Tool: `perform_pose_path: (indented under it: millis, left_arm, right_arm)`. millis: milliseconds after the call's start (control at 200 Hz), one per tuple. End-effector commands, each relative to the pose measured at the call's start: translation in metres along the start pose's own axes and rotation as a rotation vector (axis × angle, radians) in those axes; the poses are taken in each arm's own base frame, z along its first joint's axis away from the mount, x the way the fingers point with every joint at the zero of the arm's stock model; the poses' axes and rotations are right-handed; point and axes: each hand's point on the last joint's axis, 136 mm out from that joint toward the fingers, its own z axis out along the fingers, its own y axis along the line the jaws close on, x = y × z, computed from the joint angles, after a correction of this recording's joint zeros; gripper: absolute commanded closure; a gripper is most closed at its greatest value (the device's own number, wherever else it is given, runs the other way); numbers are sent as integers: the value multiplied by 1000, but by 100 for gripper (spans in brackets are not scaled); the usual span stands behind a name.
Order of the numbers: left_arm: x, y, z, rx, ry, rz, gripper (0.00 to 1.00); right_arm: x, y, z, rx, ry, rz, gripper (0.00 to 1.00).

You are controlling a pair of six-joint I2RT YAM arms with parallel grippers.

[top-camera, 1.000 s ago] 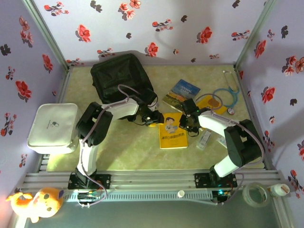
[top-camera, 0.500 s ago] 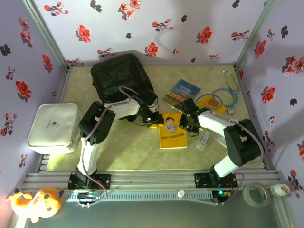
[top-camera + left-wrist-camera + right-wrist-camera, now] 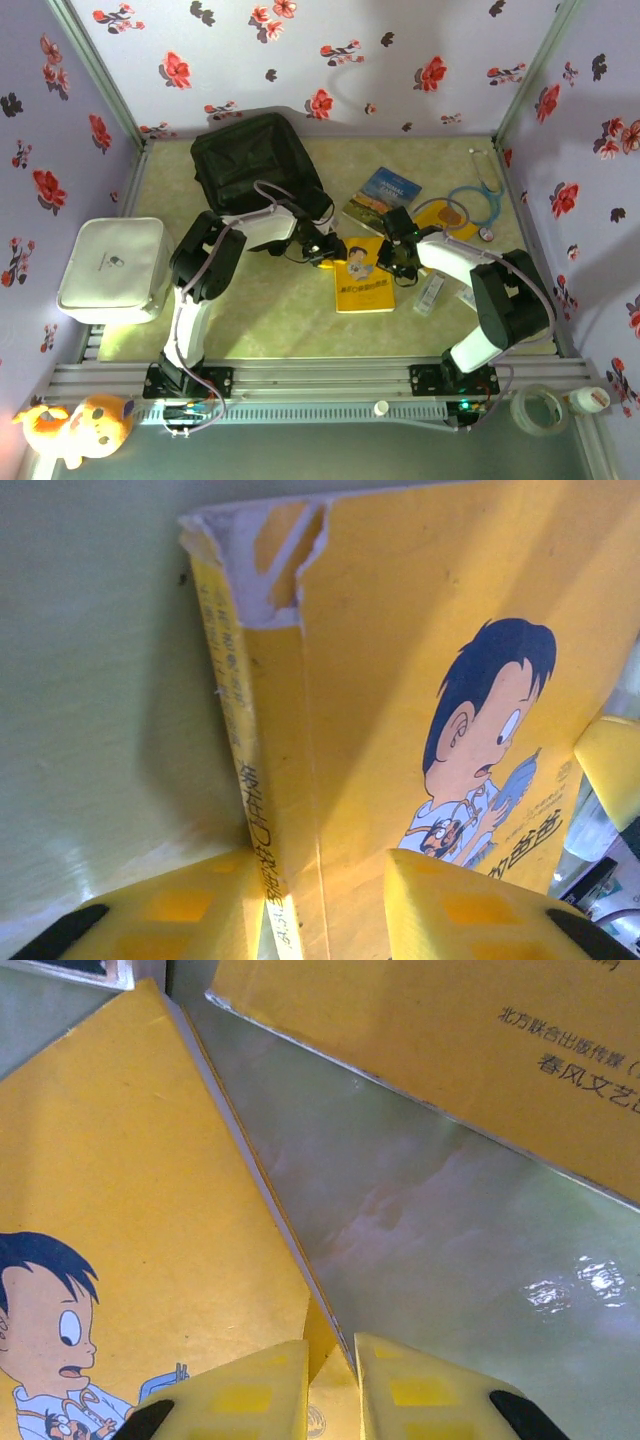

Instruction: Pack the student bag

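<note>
Top view and both wrist views, book pickup. The student bag (image 3: pixel 255 155) lies in the upper left of the table (image 3: pixel 270 320), close to the yellow cartoon book (image 3: pixel 364 283) at frame centre.

**Change.** Over the last second the left arm has edged rightward in the top view. This brings the left gripper (image 3: pixel 322 251) up to the book's left edge. The book, the bag and the right gripper (image 3: pixel 393 262) have kept their places. The book is now bracketed from both sides, so the step in hand is probably a two-armed lift. Nothing has gone into the bag yet.

**Tools.** In the left wrist view the fingers (image 3: pixel 190 915) stand apart astride the book's spine, one on the table side and one over the cover. Whether they already press on the book cannot be told. In the right wrist view the fingers (image 3: pixel 250 1390) are nearly together, with the book's edge pinched in the narrow gap between them.

**Hidden or unclear.**
- The bag's zip and opening cannot be made out, so it is uncertain whether the bag is ready to receive a book.
- The left arm covers the bag's lower right corner.
- No view shows whether the book has left the table.
- The spine's top end looks torn.
- A second yellow book (image 3: pixel 450 1050) is cut off at the upper right of the right wrist view.
- Blurred shapes at the right edge of the left wrist view cannot be identified.
</note>
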Motion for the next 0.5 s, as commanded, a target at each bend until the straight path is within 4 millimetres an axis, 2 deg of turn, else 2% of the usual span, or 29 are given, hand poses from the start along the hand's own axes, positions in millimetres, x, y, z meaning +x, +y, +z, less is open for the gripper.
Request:
perform_pose_path:
  millis: [0,195,365,495]
  left_arm:
    - [-7,-35,-13,121,-12,58,67]
    - [-3,-74,-43,299,-54,111,73]
    - [-1,-85,-58,357,-112,170,76]
    - [-1,-87,-53,382,-100,178,76]
  right_arm:
    - [17,-19,21,63,73,36,83]
    - [14,-15,18,51,67,36,83]
    - [13,-12,19,43,68,33,83]
    - [12,-8,20,29,73,33,83]
